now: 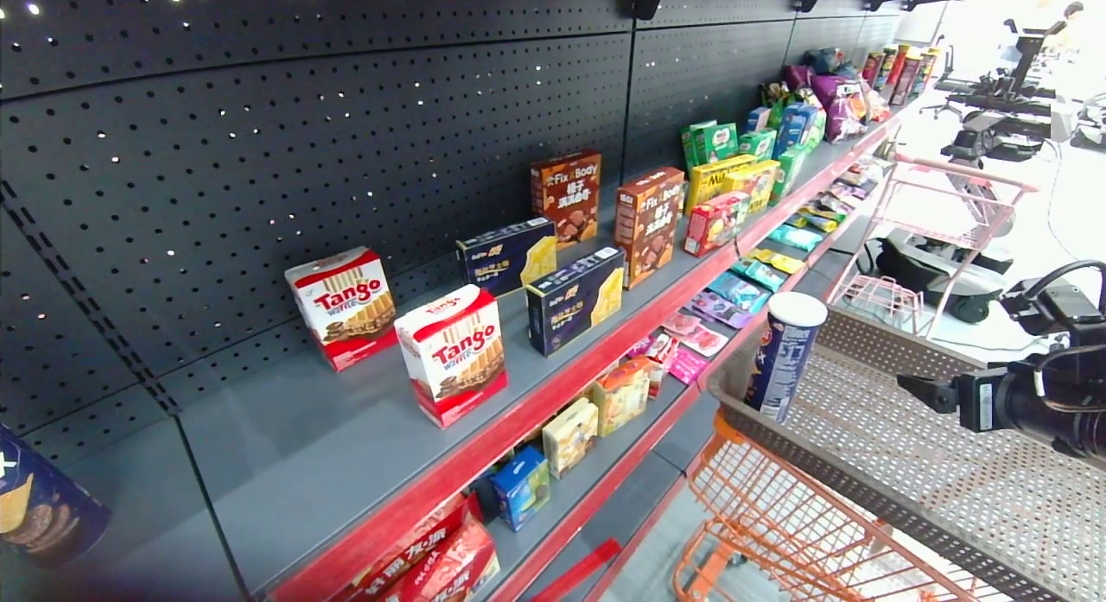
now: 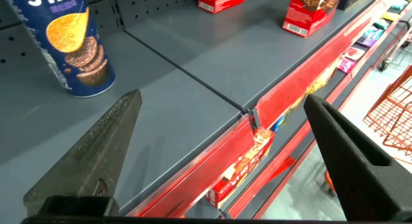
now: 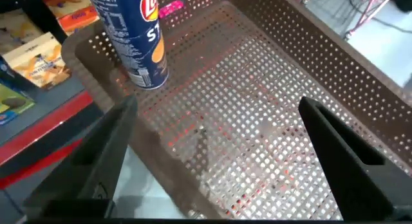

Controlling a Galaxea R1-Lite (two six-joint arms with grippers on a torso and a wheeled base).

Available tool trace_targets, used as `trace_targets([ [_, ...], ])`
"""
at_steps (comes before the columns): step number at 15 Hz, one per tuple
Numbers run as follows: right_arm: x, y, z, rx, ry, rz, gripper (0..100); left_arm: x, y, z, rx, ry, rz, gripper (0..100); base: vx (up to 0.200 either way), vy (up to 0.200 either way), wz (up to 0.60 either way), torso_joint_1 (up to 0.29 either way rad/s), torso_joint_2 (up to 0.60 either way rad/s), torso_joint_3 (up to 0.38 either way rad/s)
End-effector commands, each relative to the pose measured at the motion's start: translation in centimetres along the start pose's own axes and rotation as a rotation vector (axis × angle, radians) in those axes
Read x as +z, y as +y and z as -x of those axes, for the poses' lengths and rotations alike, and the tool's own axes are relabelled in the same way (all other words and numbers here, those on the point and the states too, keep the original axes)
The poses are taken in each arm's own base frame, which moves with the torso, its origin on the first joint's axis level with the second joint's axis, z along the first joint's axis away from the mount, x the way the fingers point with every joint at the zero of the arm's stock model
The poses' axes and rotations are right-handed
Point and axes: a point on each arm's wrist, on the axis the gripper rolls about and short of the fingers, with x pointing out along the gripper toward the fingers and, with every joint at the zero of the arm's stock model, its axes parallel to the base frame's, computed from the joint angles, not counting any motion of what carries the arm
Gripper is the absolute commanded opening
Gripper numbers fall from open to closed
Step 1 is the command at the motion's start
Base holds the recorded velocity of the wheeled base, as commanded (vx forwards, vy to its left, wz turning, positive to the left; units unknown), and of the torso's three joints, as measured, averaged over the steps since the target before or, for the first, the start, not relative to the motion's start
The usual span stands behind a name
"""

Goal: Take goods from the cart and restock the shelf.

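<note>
Progress: one chip can stands on the shelf, judged restocked | left hand apart, empty, over shelf's front edge | right hand apart, empty, above cart tray | second can upright in tray corner, not yet shelved

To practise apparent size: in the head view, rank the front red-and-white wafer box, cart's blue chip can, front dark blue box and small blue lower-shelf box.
1. front red-and-white wafer box
2. cart's blue chip can and front dark blue box: alike, unranked
3. small blue lower-shelf box
</note>
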Motion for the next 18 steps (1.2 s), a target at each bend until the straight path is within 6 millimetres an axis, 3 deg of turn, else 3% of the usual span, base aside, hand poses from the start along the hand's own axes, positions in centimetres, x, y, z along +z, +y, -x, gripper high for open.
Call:
trace_targets([
  [1, -0.7, 0.1, -1.7, 0.009, 0.018, 0.01, 100, 0.0, 0.0, 0.0, 0.0, 0.001, 0.0, 100, 0.0, 0.0, 0.0, 0.0, 0.0, 0.0],
  [4, -1.9, 0.5, -4.8, 0.047, -0.073, 0.016, 100, 0.0, 0.0, 0.0, 0.0, 0.001, 0.0, 100, 0.0, 0.0, 0.0, 0.0, 0.0, 0.0],
  [10, -2.4, 1.4, -6.9, 0.173, -0.115, 0.029, 100, 0.0, 0.0, 0.0, 0.0, 0.001, 0.0, 100, 0.0, 0.0, 0.0, 0.0, 0.0, 0.0],
  [18, -2.0, 1.6, -10.4, 0.18, -0.199, 0.041, 100, 0.0, 0.0, 0.0, 0.0, 0.001, 0.0, 100, 0.0, 0.0, 0.0, 0.0, 0.0, 0.0],
])
